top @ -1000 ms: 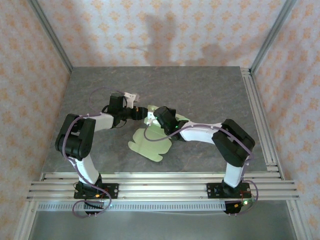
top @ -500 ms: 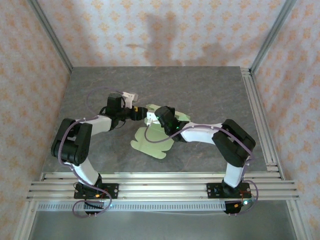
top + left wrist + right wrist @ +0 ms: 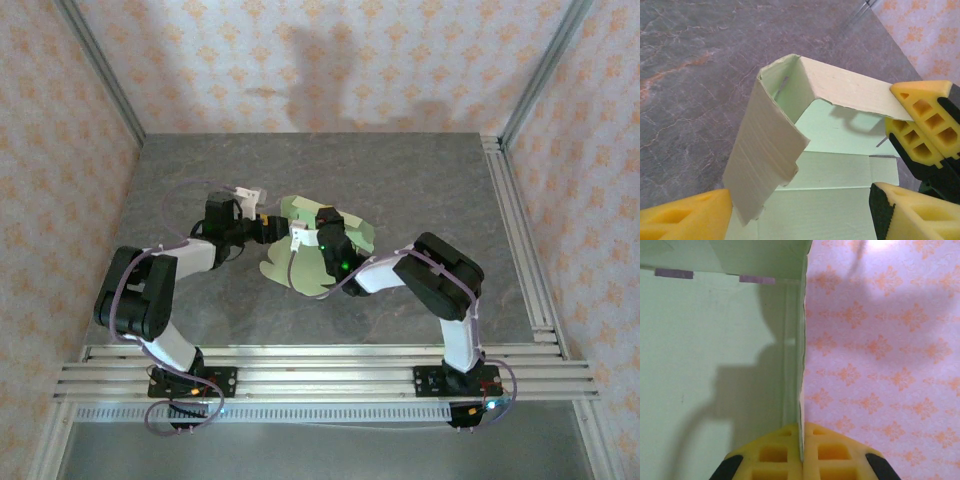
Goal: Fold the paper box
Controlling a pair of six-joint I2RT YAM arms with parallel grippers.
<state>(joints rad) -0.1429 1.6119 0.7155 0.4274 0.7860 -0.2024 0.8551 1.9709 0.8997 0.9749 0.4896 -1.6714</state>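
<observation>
The paper box (image 3: 288,272) is a pale green die-cut sheet, partly raised off the table in the middle of the top view. My right gripper (image 3: 801,452) is shut on the edge of an upright panel of the paper box (image 3: 715,365), pointing up toward the wall. In the left wrist view the right gripper's yellow fingers (image 3: 920,125) pinch that raised flap of the paper box (image 3: 840,170). My left gripper (image 3: 800,220) is open over the sheet. A curled flap (image 3: 765,155) hangs between its fingers, close to the left one.
The grey stone-look table (image 3: 420,180) has free room behind and to the right of the sheet. Patterned walls (image 3: 330,60) and metal corner posts enclose it. Aluminium rails (image 3: 320,365) run along the near edge.
The right gripper has lifted its panel and drawn the sheet back and left, its arm folding in. The left gripper has opened wider and moved a little left.
</observation>
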